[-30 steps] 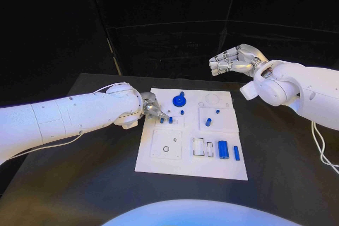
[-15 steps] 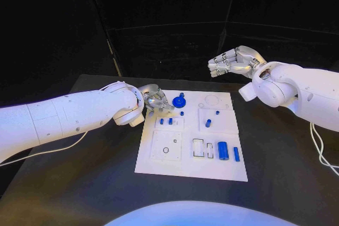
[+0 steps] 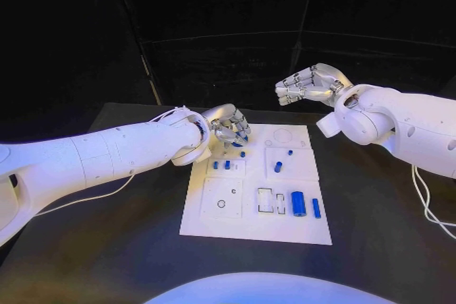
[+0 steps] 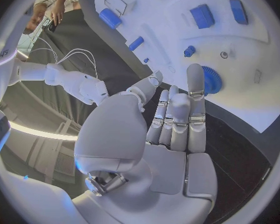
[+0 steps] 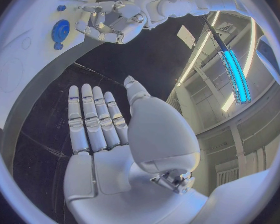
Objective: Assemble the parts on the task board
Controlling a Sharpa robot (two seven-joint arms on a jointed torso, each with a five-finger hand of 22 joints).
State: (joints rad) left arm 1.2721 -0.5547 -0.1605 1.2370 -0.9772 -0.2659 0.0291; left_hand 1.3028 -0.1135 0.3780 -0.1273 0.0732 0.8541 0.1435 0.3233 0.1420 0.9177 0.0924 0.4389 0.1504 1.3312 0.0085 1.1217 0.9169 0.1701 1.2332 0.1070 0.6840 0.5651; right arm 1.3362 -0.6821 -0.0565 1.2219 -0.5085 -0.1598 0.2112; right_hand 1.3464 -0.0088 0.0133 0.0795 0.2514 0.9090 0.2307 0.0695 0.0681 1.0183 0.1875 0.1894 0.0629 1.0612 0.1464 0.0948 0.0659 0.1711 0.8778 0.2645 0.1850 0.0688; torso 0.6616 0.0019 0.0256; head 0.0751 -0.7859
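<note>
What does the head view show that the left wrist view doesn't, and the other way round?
Head view: the whole task board laid out on the black table, and the right robot hand raised off the table, holding nothing.
Left wrist view: the left robot hand from behind, its fingers bent and holding nothing, with the toothed blue round part just beyond it.
Both: the board, the left robot hand and the small blue parts on the board.
</note>
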